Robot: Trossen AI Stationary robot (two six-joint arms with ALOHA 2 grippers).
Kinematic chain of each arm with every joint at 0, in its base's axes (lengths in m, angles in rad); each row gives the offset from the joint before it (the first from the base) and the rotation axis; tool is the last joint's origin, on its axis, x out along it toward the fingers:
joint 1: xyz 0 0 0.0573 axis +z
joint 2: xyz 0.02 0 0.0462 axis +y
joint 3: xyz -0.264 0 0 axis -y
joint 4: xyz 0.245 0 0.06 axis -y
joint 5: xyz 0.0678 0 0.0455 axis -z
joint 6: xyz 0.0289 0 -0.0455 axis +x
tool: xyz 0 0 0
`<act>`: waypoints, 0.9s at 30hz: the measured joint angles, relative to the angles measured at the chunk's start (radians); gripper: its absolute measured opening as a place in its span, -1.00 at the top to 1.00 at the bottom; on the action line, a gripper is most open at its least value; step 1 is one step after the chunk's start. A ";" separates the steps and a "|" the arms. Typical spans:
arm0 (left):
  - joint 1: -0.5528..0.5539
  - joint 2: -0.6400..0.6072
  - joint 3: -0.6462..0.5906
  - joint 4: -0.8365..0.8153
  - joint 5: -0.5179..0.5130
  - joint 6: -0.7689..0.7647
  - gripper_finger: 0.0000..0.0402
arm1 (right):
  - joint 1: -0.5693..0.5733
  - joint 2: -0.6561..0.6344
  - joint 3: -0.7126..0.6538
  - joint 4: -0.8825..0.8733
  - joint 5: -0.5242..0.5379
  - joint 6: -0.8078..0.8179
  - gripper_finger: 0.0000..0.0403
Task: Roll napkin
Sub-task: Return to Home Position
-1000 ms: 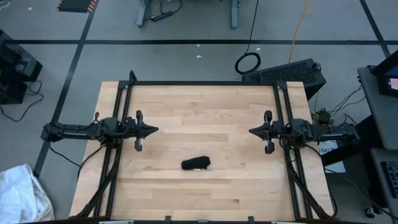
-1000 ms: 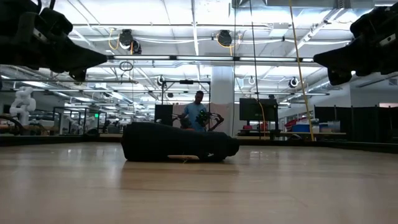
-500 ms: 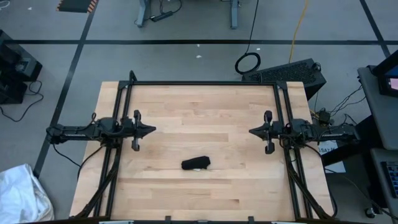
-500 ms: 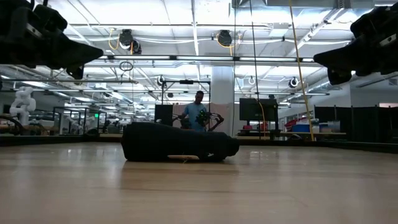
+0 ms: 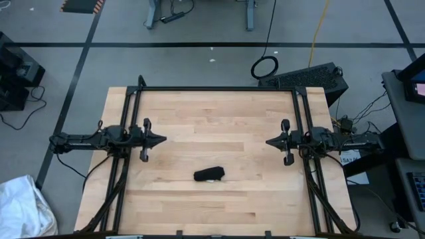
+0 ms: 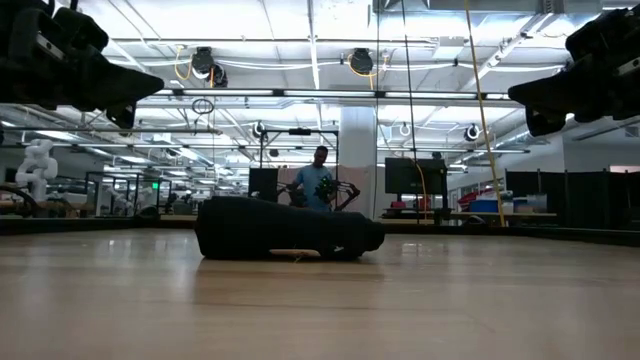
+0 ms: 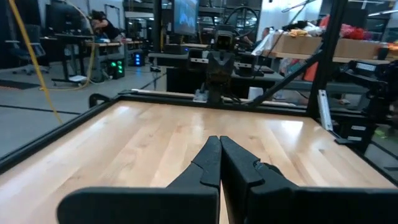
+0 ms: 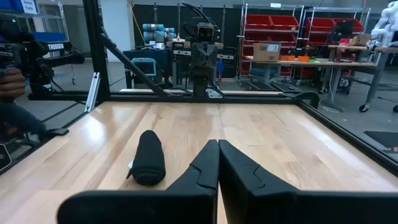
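The black napkin (image 5: pixel 209 174) lies as a short roll on the wooden tabletop, nearer the front edge and about midway between the arms, with a bit of white showing at its side. The low view shows the napkin (image 6: pixel 285 240) resting on its long side; in the right wrist view the napkin (image 8: pixel 149 157) lies ahead of the fingers. My left gripper (image 5: pixel 164 139) hovers shut over the table's left side, pointing level toward the right. My right gripper (image 5: pixel 267 140) hovers shut over the right side, facing it. In the wrist views, the left gripper (image 7: pixel 219 140) and the right gripper (image 8: pixel 217 144) hold nothing.
A black metal frame (image 5: pixel 212 89) runs along the table's far, left and right sides. On the floor at the front left lies a white bag (image 5: pixel 23 209). A person (image 6: pixel 318 175) stands in the room beyond the table. Bare wood lies all round the roll.
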 joint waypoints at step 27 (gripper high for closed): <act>0.000 0.001 0.000 -0.009 0.038 -0.009 0.97 | 0.000 0.000 0.000 0.003 0.002 0.022 1.00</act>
